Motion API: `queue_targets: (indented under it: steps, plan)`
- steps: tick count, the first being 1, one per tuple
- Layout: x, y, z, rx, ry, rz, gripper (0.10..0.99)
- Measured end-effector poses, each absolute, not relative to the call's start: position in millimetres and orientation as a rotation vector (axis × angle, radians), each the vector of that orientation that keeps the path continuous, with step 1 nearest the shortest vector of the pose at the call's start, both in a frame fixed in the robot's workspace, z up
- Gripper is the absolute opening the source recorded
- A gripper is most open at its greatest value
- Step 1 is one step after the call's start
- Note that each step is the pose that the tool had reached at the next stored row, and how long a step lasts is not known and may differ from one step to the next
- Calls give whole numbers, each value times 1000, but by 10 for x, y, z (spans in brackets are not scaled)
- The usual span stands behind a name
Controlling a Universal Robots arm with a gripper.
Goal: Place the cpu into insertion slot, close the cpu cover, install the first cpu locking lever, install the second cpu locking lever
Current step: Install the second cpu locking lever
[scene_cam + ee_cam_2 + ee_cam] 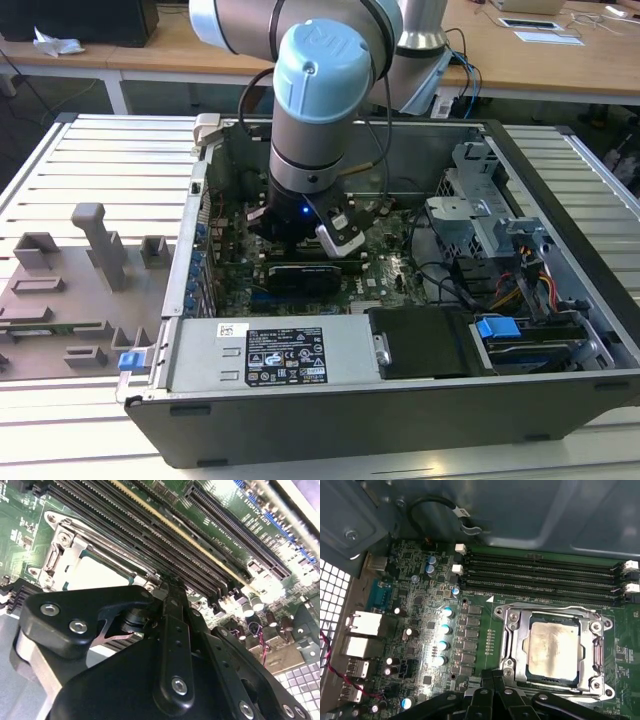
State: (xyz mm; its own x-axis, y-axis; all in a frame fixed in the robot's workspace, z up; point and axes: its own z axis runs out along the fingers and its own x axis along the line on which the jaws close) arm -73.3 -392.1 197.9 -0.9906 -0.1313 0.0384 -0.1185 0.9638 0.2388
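Hand fingertips hidden, grip state untellable, beside covered cpu in insertion slot.

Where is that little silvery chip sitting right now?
In the first wrist view, the cpu sits in the insertion slot, framed by the cpu cover, beside the memory slots.

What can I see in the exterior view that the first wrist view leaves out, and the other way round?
The exterior view takes in the robot arm reaching down into the open computer case, the grey power supply box along the case's near side, and the slatted table. The first wrist view looks closely at the cpu lying in the insertion slot, with the cpu cover framing it and the long memory slots beside it. Both show the green circuit board and part of the tool.
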Motion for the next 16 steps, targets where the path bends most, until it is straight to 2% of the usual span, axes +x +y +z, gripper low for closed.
queue_targets:
  steps: [5, 11, 16]
  plan:
    - [-732, -3896, 1977, 196, -3059, -373, 106]
    - [-734, -3895, 1967, 197, -3054, -426, 106]
    - [-703, -3894, 2152, 198, -3053, -427, 106]
